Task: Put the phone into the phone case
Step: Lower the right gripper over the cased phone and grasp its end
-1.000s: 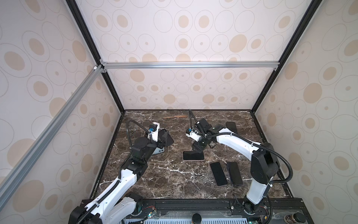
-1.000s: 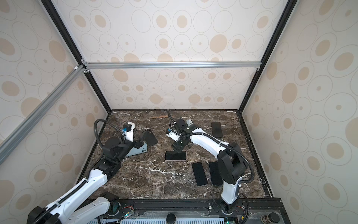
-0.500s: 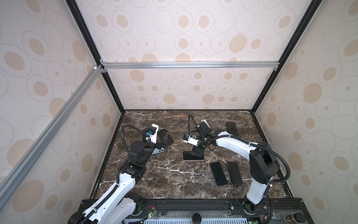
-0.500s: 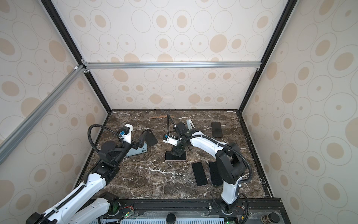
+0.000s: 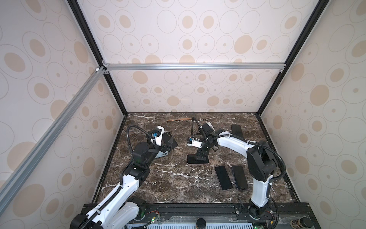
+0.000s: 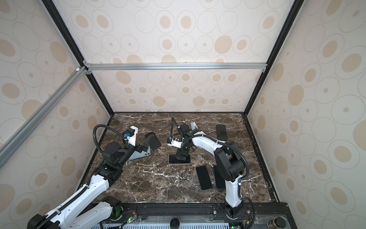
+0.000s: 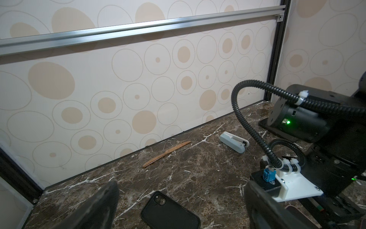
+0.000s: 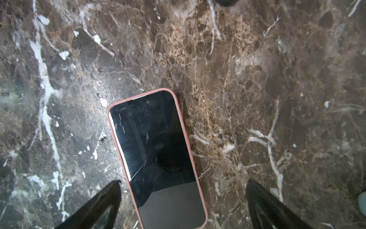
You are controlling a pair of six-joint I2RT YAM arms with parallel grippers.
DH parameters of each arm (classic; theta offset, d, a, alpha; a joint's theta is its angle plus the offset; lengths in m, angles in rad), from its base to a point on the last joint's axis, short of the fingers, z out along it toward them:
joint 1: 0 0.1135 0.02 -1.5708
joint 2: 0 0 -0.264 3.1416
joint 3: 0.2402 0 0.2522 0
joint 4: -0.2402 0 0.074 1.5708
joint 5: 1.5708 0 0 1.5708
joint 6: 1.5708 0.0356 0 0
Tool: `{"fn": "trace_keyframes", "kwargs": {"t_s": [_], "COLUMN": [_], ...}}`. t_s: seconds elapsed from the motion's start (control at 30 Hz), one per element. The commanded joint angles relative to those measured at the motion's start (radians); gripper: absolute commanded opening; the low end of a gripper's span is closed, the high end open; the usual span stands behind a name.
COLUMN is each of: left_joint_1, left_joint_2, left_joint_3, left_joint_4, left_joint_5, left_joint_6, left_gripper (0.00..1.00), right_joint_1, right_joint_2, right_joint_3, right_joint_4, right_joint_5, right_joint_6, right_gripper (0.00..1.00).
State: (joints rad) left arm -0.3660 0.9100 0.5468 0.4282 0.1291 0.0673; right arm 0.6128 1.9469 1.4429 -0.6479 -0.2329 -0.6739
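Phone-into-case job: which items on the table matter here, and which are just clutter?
Job: phone, seated in the pink case; right gripper, open above it.
Clutter: black case by the left gripper, pale blue case, two black phones side by side, third black phone at the back, wooden knife, stapler.

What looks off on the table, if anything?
The phone in the pink case looks not fully seated: in the right wrist view a pale sliver shows between screen and case rim along one long side and near one end. The other long side looks flush. Nothing spilled.
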Motion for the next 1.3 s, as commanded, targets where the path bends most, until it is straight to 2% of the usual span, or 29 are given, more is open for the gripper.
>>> {"fn": "trace_keyframes", "kwargs": {"t_s": [0.0, 0.37, 0.87, 1.13, 1.27], "left_joint_1": [0.011, 0.013, 0.016, 0.016, 0.017], "left_joint_2": [0.001, 0.016, 0.025, 0.029, 0.029], "left_joint_3": [0.045, 0.051, 0.055, 0.059, 0.059], "left_joint_4": [-0.004, -0.010, -0.017, -0.016, -0.016], "left_joint_5": [0.007, 0.010, 0.010, 0.015, 0.015], "left_joint_6": [0.025, 0.021, 0.019, 0.012, 0.011], "left_gripper": [0.98, 0.99, 0.99, 0.99, 0.99], "right_joint_1": [0.001, 0.001, 0.010, 0.016, 0.028], "right_joint_2": [0.035, 0.087, 0.122, 0.111, 0.116], "right_joint_3": [0.032, 0.048, 0.041, 0.007, -0.004], "right_joint_4": [-0.047, -0.125, -0.147, -0.124, -0.112], "right_joint_5": [-0.001, -0.048, -0.040, -0.018, 0.038], "right_joint_6": [-0.057, -0.111, -0.114, -0.099, -0.103], "right_gripper": [1.00, 1.00, 0.98, 0.97, 0.96]}}
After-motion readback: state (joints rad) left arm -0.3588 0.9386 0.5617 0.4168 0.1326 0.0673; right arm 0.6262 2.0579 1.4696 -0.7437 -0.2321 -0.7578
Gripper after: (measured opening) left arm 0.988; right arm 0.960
